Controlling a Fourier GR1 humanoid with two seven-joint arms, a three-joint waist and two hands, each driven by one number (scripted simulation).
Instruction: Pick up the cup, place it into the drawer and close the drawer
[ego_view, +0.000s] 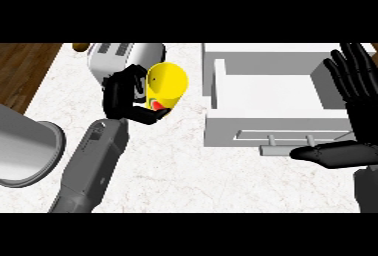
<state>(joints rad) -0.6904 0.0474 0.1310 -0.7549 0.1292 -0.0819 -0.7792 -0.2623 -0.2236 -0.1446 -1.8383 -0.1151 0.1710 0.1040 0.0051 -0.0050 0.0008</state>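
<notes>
The left hand (129, 97) holds the yellow cup (167, 85) with its fingers (144, 116) curled round the cup's lower part, lifted above the white table (170, 165) near its far edge, just in front of a white toaster (118, 57). The cup is tilted, its body leaning toward the open drawer (269, 90), which lies just to its right with its white well exposed and its bar handle (291, 136) on the near face. The right hand (354, 75) stands at the table's right edge, fingers straight and spread, holding nothing; it appears to be resting.

The step in hand seems to be the carry to the drawer. To do it well, the left hand should pass the cup over the drawer's left wall (218, 82) without clipping it, bring it above the middle of the well, and lower it before uncurling. A grey round vessel (26, 150) at the table's left edge sits well apart from that path.
</notes>
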